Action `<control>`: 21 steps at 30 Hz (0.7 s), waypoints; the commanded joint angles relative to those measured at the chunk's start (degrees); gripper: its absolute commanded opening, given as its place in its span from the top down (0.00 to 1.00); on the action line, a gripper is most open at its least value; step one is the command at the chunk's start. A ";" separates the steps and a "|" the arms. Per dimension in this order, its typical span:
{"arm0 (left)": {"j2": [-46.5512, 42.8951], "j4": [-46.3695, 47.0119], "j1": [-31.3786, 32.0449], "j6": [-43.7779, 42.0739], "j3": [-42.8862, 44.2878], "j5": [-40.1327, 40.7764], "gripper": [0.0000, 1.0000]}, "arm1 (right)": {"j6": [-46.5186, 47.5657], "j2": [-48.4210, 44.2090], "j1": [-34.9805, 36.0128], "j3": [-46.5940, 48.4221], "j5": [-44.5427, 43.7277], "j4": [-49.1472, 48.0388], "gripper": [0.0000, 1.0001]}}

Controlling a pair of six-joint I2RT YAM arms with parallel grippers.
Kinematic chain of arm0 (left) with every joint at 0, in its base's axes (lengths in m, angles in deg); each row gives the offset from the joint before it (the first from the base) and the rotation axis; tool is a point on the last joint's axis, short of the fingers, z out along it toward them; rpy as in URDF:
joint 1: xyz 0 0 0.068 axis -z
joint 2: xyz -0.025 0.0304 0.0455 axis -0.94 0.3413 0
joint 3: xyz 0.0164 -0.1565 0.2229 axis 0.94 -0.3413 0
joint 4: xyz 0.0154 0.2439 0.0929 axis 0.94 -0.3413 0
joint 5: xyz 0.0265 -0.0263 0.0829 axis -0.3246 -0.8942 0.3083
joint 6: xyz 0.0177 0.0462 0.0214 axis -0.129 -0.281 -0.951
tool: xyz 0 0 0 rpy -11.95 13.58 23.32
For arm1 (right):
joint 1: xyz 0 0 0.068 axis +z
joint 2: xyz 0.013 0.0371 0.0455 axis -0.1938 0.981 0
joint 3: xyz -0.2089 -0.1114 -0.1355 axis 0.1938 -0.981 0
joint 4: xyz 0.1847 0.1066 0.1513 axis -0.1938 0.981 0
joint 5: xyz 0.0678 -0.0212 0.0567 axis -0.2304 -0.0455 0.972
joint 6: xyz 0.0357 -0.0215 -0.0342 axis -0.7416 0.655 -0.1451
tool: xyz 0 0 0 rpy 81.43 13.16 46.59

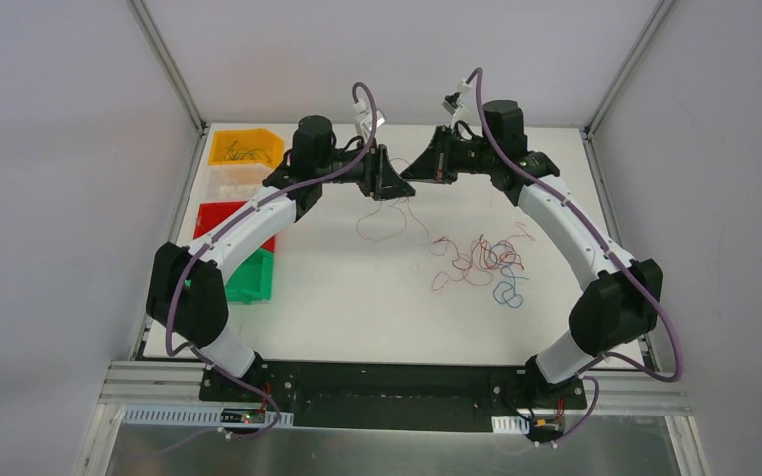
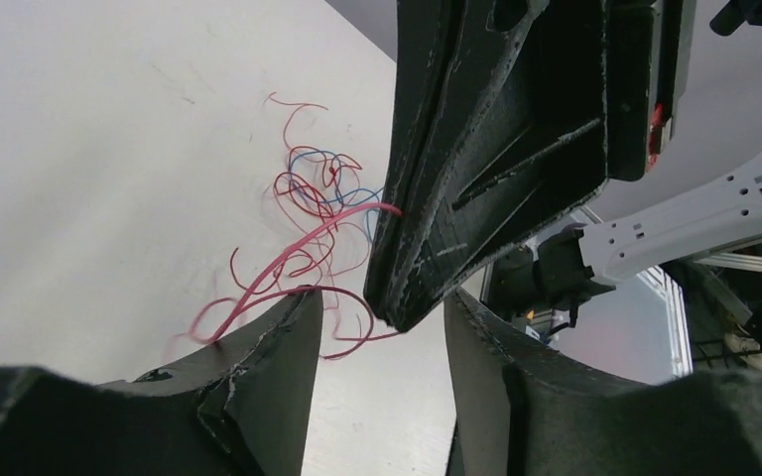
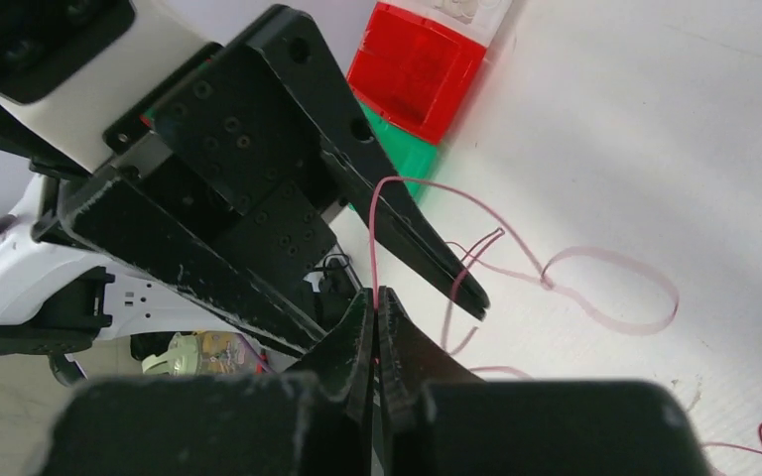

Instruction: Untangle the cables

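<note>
The right end effector (image 3: 377, 299) pinches one red cable (image 3: 373, 243) aloft, likely to free it from the tangle (image 1: 481, 263); the left end effector (image 2: 382, 297) is about half open.

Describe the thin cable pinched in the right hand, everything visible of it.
The pink-red cable is hair-thin and flexible, and looks plastic-coated. The right hand, shut, pinches it. From there it rises, arcs over and trails in loose loops onto the white table. The open left hand flanks the pinch; contact there is unclear.
</note>
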 commanded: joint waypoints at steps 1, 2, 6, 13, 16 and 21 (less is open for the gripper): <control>1.04 9.48 1.39 2.80 1.85 -1.75 0.48 | -3.90 -2.08 0.27 0.05 1.47 -4.95 1.00; 1.18 10.06 1.57 3.19 1.62 -1.99 0.46 | -4.42 -2.01 0.32 -0.09 1.53 -5.37 1.00; 1.79 10.56 1.91 3.74 1.28 -0.88 0.50 | -5.82 -1.84 0.34 -0.50 1.95 -6.49 1.00; -0.85 2.71 0.41 1.10 1.54 2.76 1.00 | -0.15 -0.70 -5.82 0.28 4.37 2.83 0.68; -1.74 -5.31 -1.43 -2.77 2.12 5.06 1.00 | 22.31 -0.80 -9.79 0.98 -0.41 22.03 0.48; -1.23 -8.24 -3.17 -3.58 2.40 6.11 1.00 | 47.09 -1.65 -11.08 -10.63 -12.67 31.56 0.42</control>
